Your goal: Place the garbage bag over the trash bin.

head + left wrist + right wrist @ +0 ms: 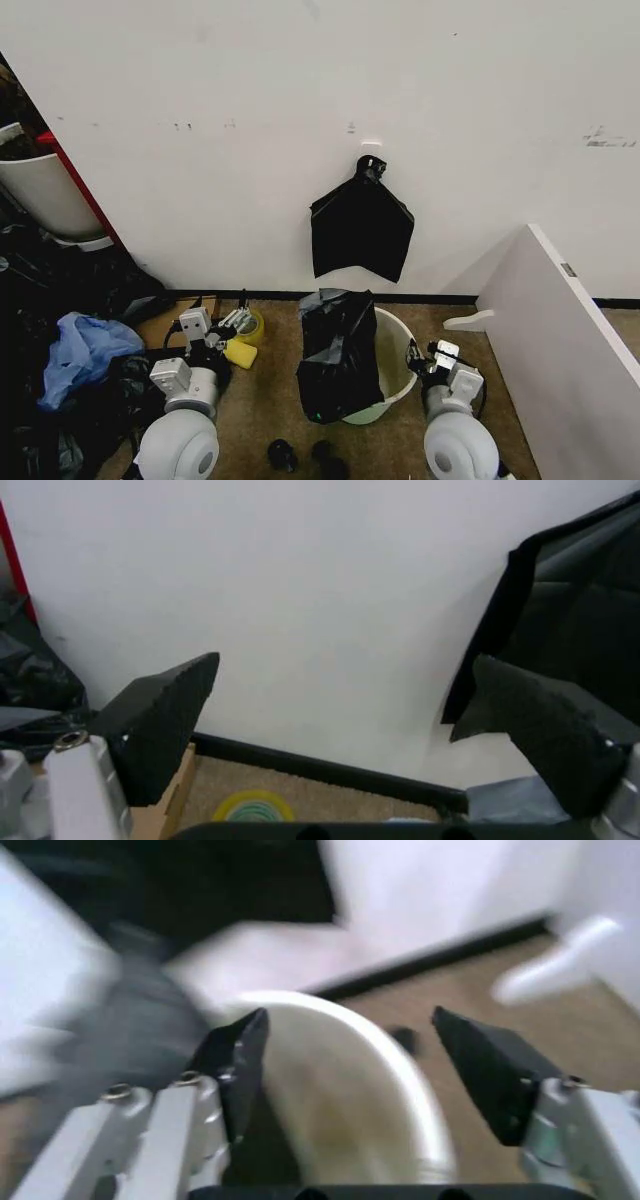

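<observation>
The trash bin (pixel 396 352) is a cream-white bucket on the brown carpet by the wall. The glossy black garbage bag (pixel 338 350) hangs crumpled over its left half, leaving the right half of the rim bare. My right gripper (pixel 431 361) is open just right of the bin; in the right wrist view its open fingers (pixel 240 1057) straddle the bin's rim (pixel 385 1054), with the bag (pixel 130 1027) a blur beyond. My left gripper (pixel 232 318) is open and holds nothing, well left of the bin; its pads (pixel 165 720) face the wall.
A flat matte black bundle (pixel 360 232) hangs on the wall above the bin and shows as bundle (pixel 570 630). A yellow tape roll (pixel 250 325) lies by the left gripper. A white panel (pixel 560 330) stands at right. At left are a white tub (pixel 45 190), dark bags and a blue bag (pixel 85 350).
</observation>
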Robot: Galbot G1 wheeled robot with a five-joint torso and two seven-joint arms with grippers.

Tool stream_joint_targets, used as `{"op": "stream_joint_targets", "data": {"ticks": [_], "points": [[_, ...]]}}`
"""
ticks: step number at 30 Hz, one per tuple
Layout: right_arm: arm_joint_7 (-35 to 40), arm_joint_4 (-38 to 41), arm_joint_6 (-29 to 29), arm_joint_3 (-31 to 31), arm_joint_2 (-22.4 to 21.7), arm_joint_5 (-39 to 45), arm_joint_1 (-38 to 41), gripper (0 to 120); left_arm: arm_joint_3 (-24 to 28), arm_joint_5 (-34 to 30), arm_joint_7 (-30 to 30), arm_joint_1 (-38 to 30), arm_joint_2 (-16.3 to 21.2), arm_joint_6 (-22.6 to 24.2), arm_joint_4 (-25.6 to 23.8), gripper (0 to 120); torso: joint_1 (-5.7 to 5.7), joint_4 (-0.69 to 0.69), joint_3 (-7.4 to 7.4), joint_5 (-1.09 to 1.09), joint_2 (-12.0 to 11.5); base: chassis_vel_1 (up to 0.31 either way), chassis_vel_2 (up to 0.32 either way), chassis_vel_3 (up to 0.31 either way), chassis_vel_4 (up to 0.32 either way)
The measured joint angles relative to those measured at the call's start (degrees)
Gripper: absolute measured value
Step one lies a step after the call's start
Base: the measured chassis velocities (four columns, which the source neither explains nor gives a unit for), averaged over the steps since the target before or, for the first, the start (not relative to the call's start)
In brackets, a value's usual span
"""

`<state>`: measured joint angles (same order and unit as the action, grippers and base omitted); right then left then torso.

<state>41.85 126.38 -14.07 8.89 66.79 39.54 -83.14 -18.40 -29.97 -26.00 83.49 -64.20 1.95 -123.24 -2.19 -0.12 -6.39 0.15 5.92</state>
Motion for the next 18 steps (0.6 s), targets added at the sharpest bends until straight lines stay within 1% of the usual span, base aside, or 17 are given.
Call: {"op": "stream_joint_targets", "data": {"ticks": [1, 2, 4, 5, 6, 8, 10, 11, 12, 15, 17, 18], "points": [[-0.17, 0.66, -0.01, -0.26, 0.01, -0.02, -0.03, 66, -0.02, -0.03, 0.0, -0.04, 0.05, 0.02, 0.04, 100, 0.0, 0.0, 0.0, 0.0, 0.0, 0.0, 0.0, 0.0, 0.0], [-0.62, 4.43, -1.17, -2.22, 0.19, 0.15, 0.42, 73, -0.05, -0.19, 0.01, -0.29, 0.21, 0.23, 0.26, 100, 0.0, 0.0, 0.0, -0.01, 0.0, 0.0, 0.0, 0.0, 0.0], [-0.53, 6.18, -3.97, -4.1, 0.3, 0.37, 2.07, 81, -0.03, -0.29, 0.02, -0.65, 0.23, 0.51, 0.55, 100, 0.0, 0.0, 0.0, 0.0, 0.0, 0.0, 0.0, 0.0, 0.0], [-0.53, 6.18, -3.97, -4.1, 0.3, 0.37, 2.07, 81, -0.03, -0.29, 0.02, -0.65, 0.23, 0.51, 0.55, 100, 0.0, 0.0, 0.0, 0.0, 0.0, 0.0, 0.0, 0.0, 0.0], [-0.51, 6.27, -5.88, -4.86, 0.25, 0.24, 3.25, 84, 0.04, -0.31, 0.02, -0.85, 0.15, 0.67, 0.68, 100, 0.0, 0.0, 0.0, 0.0, 0.0, 0.0, 0.0, 0.0, 0.0], [-0.37, 4.25, -10.48, -6.53, -0.09, -1.6, 6.54, 94, 0.3, -0.32, 0.02, -1.29, -0.23, 1.11, 0.92, 100, 0.0, 0.01, 0.0, -0.01, 0.0, 0.0, 0.0, 0.0, 0.0], [-0.02, 0.29, -13.92, -8.57, -0.51, -5.08, 9.72, 98, 0.57, -0.31, 0.03, -1.61, -0.55, 1.52, 1.18, 100, 0.0, 0.02, -0.01, 0.01, 0.0, 0.0, 0.0, 0.0, 0.0], [-0.02, 0.29, -13.92, -8.57, -0.51, -5.08, 9.72, 98, 0.57, -0.31, 0.03, -1.61, -0.55, 1.52, 1.18, 100, 0.0, 0.02, -0.01, 0.01, 0.0, 0.0, 0.0, 0.0, 0.0], [0.33, -1.54, -15.43, -9.86, -0.55, -7.16, 11.14, 100, 0.68, -0.26, 0.03, -1.79, -0.69, 1.63, 1.38, 100, 0.0, 0.01, -0.01, 0.0, 0.0, 0.0, 0.0, 0.0, 0.0], [0.51, -5.83, -16.79, -13.08, 0.28, -12.66, 14.49, 99, 0.78, -0.08, 0.04, -2.2, -1.04, 1.73, 2.14, 100, 0.0, 0.01, -0.01, 0.0, 0.0, 0.0, 0.0, 0.0, 0.0], [0.72, -7.65, -16.9, -14.59, 1.9, -13.82, 16.61, 98, 0.72, -0.06, 0.03, -2.28, -1.16, 1.74, 2.58, 100, 0.0, 0.01, -0.01, 0.0, 0.0, 0.0, 0.0, 0.0, 0.0], [0.72, -7.65, -16.9, -14.59, 1.9, -13.82, 16.61, 98, 0.72, -0.06, 0.03, -2.28, -1.16, 1.74, 2.58, 100, 0.0, 0.01, -0.01, 0.0, 0.0, 0.0, 0.0, 0.0, 0.0]]}}
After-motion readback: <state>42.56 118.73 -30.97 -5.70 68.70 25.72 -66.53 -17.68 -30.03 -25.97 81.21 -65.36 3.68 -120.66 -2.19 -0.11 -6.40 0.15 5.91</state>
